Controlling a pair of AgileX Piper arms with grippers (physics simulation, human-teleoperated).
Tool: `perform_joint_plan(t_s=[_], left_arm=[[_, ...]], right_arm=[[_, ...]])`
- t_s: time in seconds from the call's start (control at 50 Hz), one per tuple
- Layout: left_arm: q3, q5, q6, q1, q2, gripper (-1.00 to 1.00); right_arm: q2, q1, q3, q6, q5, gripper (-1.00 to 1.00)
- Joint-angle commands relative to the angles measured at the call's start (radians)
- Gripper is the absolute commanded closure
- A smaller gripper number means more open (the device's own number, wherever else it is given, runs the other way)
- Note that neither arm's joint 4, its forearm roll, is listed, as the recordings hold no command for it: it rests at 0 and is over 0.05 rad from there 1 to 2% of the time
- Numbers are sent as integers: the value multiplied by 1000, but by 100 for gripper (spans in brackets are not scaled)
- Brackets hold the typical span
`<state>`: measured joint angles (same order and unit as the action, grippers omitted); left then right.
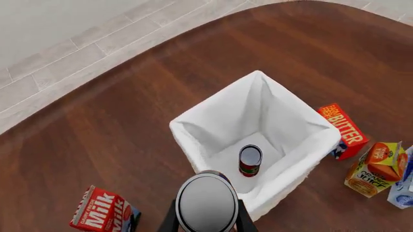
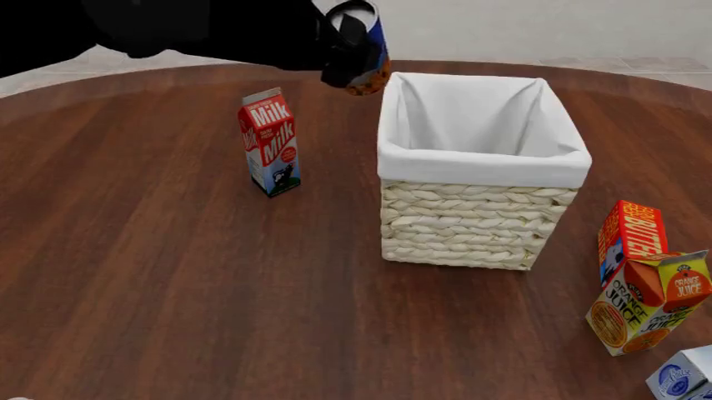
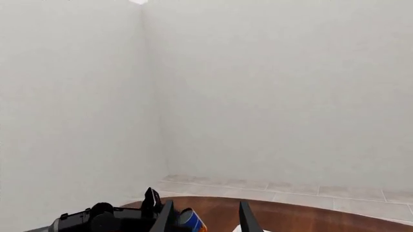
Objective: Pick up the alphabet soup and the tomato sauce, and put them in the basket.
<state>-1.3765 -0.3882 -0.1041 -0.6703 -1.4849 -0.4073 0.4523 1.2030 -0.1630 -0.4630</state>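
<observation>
My left gripper point(image 2: 353, 43) is shut on the alphabet soup point(image 2: 373, 50), a blue can with an orange base, and holds it in the air just above the basket's far-left corner. In the left wrist view the can's silver-grey top point(image 1: 206, 203) shows between the dark fingers point(image 1: 169, 220). The tomato sauce point(image 1: 250, 160) stands upright on the floor of the basket point(image 1: 187, 128); in the front view the basket point(image 2: 478, 162) hides it. My right gripper point(image 3: 205, 220) is open and empty, facing a pale wall; the soup can point(image 3: 192, 221) shows far behind its fingers.
A milk carton point(image 2: 270, 142) stands left of the basket and also shows in the left wrist view point(image 1: 103, 210). At the right stand a butter box point(image 2: 632, 237), an orange juice carton point(image 2: 651, 300) and a blue-white carton point(image 2: 681, 379).
</observation>
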Motion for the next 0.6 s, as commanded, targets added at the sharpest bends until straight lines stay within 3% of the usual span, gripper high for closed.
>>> perform_joint_plan(t_s=[0.02, 0.26, 0.6], left_arm=[[-38, 4, -23, -31, -24, 100], [-74, 11, -34, -57, -65, 100], [-138, 8, -61, -91, -126, 100]], right_arm=[[4, 3, 5, -1, -3, -100], [15, 4, 17, 6, -29, -100], [-17, -4, -3, 9, 33, -100]])
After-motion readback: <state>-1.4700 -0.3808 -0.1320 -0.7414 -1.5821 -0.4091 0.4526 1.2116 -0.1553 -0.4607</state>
